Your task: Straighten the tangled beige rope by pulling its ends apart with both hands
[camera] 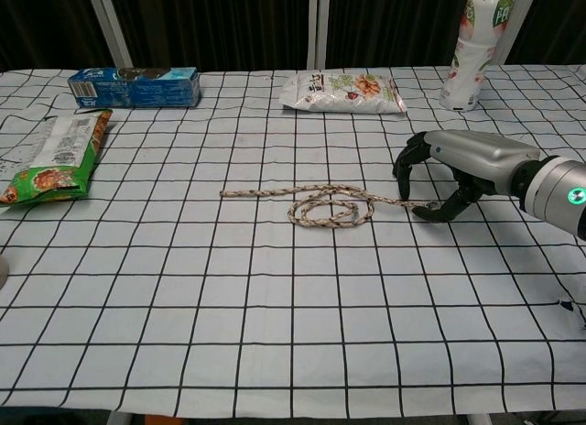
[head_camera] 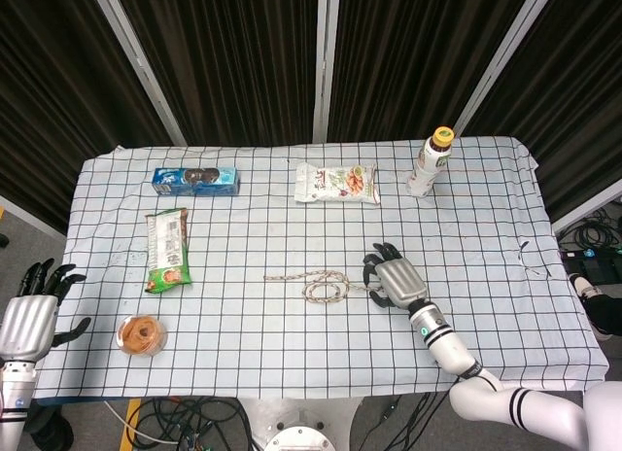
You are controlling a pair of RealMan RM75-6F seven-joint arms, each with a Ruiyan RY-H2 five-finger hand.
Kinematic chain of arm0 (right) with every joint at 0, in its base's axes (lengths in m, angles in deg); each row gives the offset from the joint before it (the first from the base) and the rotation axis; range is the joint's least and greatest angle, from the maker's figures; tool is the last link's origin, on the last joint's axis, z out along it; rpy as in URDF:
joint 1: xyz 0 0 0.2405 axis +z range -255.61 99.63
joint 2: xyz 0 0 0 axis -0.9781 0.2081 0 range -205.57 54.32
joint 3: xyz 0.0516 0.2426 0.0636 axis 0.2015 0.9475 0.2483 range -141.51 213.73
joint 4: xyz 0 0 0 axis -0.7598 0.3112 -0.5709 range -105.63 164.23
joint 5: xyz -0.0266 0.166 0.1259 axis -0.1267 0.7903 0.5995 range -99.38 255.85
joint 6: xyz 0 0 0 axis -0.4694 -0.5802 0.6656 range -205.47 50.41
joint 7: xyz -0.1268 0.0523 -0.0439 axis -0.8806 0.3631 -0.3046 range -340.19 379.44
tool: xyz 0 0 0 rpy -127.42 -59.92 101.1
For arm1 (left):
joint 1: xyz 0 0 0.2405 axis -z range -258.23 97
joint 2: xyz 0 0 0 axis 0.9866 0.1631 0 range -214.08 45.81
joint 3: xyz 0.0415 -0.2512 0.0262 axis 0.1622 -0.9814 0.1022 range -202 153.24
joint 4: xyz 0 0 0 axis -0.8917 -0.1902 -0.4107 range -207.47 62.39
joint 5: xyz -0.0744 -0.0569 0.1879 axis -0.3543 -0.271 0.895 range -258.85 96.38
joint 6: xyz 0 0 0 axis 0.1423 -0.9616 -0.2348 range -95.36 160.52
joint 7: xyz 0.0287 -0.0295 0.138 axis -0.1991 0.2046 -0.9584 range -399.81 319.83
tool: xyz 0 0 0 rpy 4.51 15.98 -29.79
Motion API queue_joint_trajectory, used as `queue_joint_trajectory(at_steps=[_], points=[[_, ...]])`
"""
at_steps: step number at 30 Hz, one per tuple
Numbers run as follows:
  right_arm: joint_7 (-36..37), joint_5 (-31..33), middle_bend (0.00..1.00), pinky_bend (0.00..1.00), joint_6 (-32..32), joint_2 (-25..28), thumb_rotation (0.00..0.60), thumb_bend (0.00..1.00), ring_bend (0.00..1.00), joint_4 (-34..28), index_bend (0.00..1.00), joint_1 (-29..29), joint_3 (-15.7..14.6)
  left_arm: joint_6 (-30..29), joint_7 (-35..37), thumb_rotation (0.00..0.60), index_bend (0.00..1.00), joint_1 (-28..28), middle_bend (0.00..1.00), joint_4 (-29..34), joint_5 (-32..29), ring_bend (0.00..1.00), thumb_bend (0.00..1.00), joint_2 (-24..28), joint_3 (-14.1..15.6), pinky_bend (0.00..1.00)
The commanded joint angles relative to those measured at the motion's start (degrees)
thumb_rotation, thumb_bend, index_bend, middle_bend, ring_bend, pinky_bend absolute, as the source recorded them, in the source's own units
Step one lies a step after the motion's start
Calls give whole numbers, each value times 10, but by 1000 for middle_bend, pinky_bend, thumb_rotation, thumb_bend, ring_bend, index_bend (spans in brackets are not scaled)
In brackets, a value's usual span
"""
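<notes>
The beige rope (head_camera: 326,286) lies near the middle of the checked table, with a loose loop in its middle (camera: 325,208) and a straight tail running left. My right hand (head_camera: 394,278) arches over the rope's right end (camera: 423,204). Its fingers (camera: 404,161) point down, apart, and its thumb tip touches the cloth beside that end. Nothing is gripped as far as I can see. My left hand (head_camera: 29,315) hangs off the table's left edge with its fingers spread, far from the rope and holding nothing. The chest view does not show it.
A blue cookie box (head_camera: 194,180) and a green snack bag (head_camera: 167,249) lie at the left. At the back are a white snack bag (head_camera: 335,182) and a bottle (head_camera: 429,162). A round orange snack (head_camera: 142,334) sits near the front left corner.
</notes>
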Motion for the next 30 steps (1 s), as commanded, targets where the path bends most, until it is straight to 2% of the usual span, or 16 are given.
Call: queue_joint_trajectory(at_steps=[1, 21, 26, 30], points=[[2, 0, 236, 23, -1, -3, 600, 316, 0, 4, 510, 2, -1, -1, 1, 600, 257, 0, 138, -1, 0, 0, 171, 0, 0, 0], [3, 4, 242, 23, -5, -7, 600, 410, 0, 8, 557, 9, -7, -1, 4, 600, 257, 3, 138, -5, 2, 0, 171, -2, 0, 0], [-10, 0, 256, 23, -19, 9, 600, 437, 0, -7, 588, 8, -5, 12, 15, 600, 257, 32, 138, -2, 31, 0, 168, 2, -10, 0], [-31, 2, 262, 24, -38, 30, 600, 450, 0, -29, 608, 7, 5, 53, 47, 600, 265, 83, 138, 7, 59, 0, 161, 9, -25, 0]])
